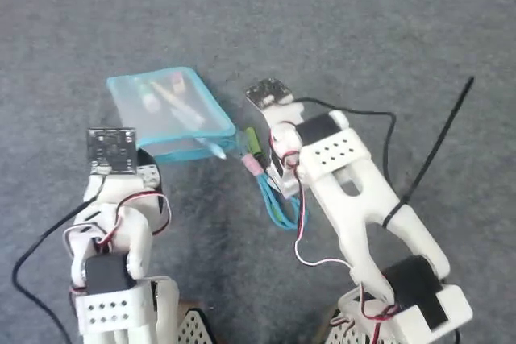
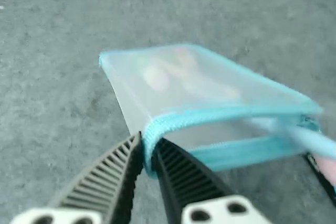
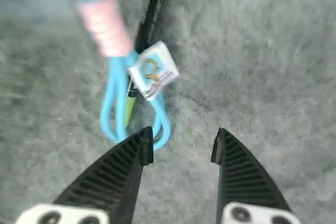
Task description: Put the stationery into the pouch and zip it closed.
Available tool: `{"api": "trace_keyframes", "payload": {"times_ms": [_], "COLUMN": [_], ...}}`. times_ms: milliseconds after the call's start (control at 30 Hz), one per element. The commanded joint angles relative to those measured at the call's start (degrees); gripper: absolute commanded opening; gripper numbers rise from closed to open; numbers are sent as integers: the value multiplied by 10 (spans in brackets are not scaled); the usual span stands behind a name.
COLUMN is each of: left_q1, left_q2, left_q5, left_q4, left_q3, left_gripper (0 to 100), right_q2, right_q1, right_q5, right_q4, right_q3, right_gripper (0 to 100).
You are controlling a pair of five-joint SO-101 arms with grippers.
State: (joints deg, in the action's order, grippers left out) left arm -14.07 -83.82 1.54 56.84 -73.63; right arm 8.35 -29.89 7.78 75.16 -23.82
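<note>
Since the pouch (image 2: pixel 194 87) must hold steady for loading, the left gripper (image 2: pixel 149 145) pinches its blue zipper edge between nearly closed jaws. The right gripper (image 3: pixel 184 140) hangs partly open and empty, the green pen (image 3: pixel 148 19) lying just ahead of its fingertips (likely its next pick) beside a blue cord loop (image 3: pixel 110 103).

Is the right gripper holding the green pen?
No, the right gripper is open, and the green pen lies loose ahead of it.

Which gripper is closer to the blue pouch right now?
Left. The left gripper is shut on the pouch at its zipper edge. The right gripper is open, off the pouch, over the blue loop and the pen beside it.
</note>
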Motion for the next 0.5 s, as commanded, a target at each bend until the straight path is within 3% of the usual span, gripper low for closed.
{"api": "trace_keyframes", "payload": {"times_ms": [0,67,167,267,367,467], "left_q1": [-4,-4,-44,-51,-88,-80], "left_q2": [-6,-7,-19,-28,-51,-49], "left_q5": [-31,-34,-36,-42,-40,-38], "left_q4": [-48,-90,-30,-62,-17,-108], "left_q3": [15,-26,28,2,42,-36], "left_gripper": [11,11,11,11,11,11], "right_q2": [37,36,31,18,16,21], "right_q1": [5,-5,-20,-40,-56,-65], "right_q5": [6,6,6,5,5,-5], "right_q4": [-59,-87,-106,-117,-113,-114], "right_q3": [-40,-58,-76,-87,-91,-91], "right_gripper": [191,191,191,191,191,191]}}
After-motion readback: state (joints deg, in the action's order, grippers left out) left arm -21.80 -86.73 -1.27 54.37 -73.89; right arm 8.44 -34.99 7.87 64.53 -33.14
